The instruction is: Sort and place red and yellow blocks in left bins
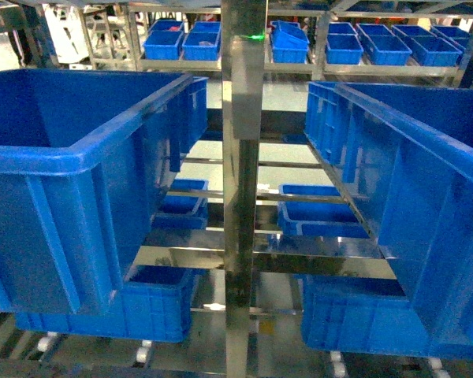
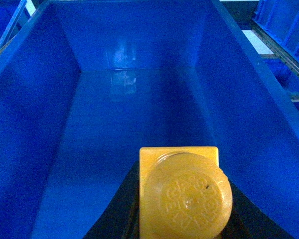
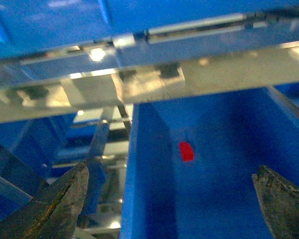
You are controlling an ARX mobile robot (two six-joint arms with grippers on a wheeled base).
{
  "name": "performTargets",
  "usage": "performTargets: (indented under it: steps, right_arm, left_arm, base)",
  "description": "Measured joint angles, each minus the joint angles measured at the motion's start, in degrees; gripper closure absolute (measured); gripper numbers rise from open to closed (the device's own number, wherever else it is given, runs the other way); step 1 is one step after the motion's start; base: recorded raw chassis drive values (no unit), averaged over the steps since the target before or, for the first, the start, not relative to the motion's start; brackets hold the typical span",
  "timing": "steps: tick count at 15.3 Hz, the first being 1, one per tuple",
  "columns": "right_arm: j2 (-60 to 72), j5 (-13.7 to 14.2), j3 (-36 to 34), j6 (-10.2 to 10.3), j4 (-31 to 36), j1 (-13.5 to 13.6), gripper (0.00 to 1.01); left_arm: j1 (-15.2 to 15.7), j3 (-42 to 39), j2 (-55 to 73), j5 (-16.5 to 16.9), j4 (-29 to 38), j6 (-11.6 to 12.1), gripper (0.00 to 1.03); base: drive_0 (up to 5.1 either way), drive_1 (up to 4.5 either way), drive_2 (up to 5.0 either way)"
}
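Head view faces forward, level, close to a metal rack post [image 1: 243, 189] between two big blue crates [image 1: 71, 157]. Left wrist view looks down into a crate [image 2: 139, 99] from just above. Right wrist view, blurred, tilts down into another crate [image 3: 214, 164] under a shelf rail [image 3: 139, 84].

Steel rack loaded with blue crates

A shiny metal rack [image 1: 243, 157] with a central upright post carries a large blue bin [image 1: 71, 173] on the left and another large crate [image 1: 410, 197] on the right; smaller blue trays [image 1: 319, 214] sit on its lower rails, with further crates [image 1: 142, 303] beneath.
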Motion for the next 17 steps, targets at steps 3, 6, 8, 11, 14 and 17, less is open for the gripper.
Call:
performTargets:
  steps: [3, 6, 8, 11, 14, 17]
  right_arm:
    - [0.8, -1.1, -7.9, -4.3, 13.4, -0.4, 0.12]
    - [-13.5, -3.2, -29.8, -11.7, 38.4, -3.5, 0.50]
    - [-16.0, -4.9, -41.3, -12.4, 42.0, -4.5, 0.76]
    - [-23.6, -9.7, -51.0, -13.1, 46.3, -9.9, 0.99]
    - [-27.3, -10.1, -57.7, -13.2, 46.5, -9.7, 0.99]
    - [-32.5, -10.2, -61.3, -13.2, 46.2, -9.7, 0.99]
  left_arm:
    - [-0.1, 0.0, 0.0, 0.2, 0.1, 0.0, 0.76]
    - [0.2, 0.0, 0.0, 0.0, 0.0, 0.0, 0.76]
    - [-0.1, 0.0, 0.0, 0.2, 0.0, 0.0, 0.76]
    - [0.2, 0.0, 0.0, 0.0, 0.1, 0.0, 0.76]
    - [0.0, 0.0, 0.0, 0.0, 0.1, 0.0, 0.76]
    - [0.0, 0.0, 0.0, 0.0, 0.1, 0.0, 0.76]
  base:
    - [0.0, 0.00, 0.0]
    - [0.0, 0.00, 0.0]
    - [0.0, 0.00, 0.0]
    - [0.0, 0.00, 0.0]
    - [0.0, 0.00, 0.0]
    - [0.0, 0.00, 0.0]
